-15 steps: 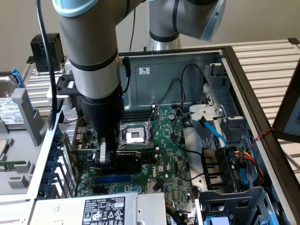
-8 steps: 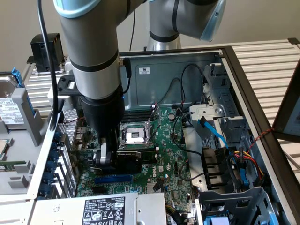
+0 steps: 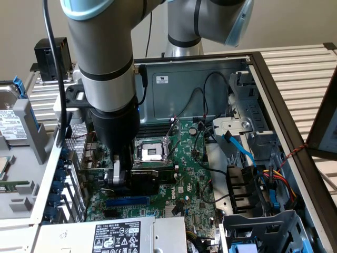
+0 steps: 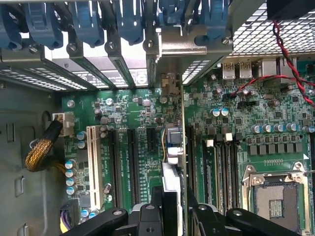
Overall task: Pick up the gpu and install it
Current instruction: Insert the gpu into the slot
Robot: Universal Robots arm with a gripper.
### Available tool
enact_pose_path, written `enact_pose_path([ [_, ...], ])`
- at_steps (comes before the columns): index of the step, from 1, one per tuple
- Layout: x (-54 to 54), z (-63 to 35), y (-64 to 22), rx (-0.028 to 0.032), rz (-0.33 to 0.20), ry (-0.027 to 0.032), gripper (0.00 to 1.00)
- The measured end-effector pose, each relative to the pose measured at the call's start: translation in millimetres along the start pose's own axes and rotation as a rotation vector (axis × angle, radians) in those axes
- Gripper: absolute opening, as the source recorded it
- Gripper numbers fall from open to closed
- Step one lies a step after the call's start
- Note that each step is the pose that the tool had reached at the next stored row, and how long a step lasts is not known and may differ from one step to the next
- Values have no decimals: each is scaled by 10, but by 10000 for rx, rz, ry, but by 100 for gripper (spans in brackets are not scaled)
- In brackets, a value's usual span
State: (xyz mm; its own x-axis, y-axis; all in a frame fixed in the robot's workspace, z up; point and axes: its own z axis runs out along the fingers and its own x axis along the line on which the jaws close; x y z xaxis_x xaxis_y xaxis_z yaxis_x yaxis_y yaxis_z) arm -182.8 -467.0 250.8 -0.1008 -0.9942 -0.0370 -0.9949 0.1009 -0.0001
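The black two-fingered gripper is closed narrow on the gpu, a small green card with a black cooler shroud. The card stands on edge low over the large green motherboard, just beside the square silver processor socket, inside the open grey metal computer case

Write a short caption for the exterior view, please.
Claw grips the gpu at the motherboard inside an open computer case.
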Motion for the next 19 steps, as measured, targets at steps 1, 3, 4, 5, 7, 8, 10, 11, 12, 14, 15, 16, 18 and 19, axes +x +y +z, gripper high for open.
enact_pose_path([
  [1,0,0,0,-4,-15,0,28],
  [3,0,0,-5,-13,-46,2,28],
  [4,-1,0,-11,-16,-67,2,28],
  [5,-2,-1,-19,-19,-87,4,28],
  [7,-2,0,-23,-20,-111,3,28],
  [8,-2,0,-23,-21,-120,2,28],
  [10,-2,0,-24,-22,-144,2,28],
  [11,-3,0,-24,-24,-157,2,28],
  [12,-4,0,-25,-24,-172,2,28],
  [14,-6,0,-24,-28,-242,3,28],
  [15,-6,0,-24,-29,-275,3,28],
  [16,-7,0,-23,-30,-304,3,28],
  [18,-12,0,-23,-32,-352,3,28],
  [19,-13,1,-23,-33,-363,4,28],
])
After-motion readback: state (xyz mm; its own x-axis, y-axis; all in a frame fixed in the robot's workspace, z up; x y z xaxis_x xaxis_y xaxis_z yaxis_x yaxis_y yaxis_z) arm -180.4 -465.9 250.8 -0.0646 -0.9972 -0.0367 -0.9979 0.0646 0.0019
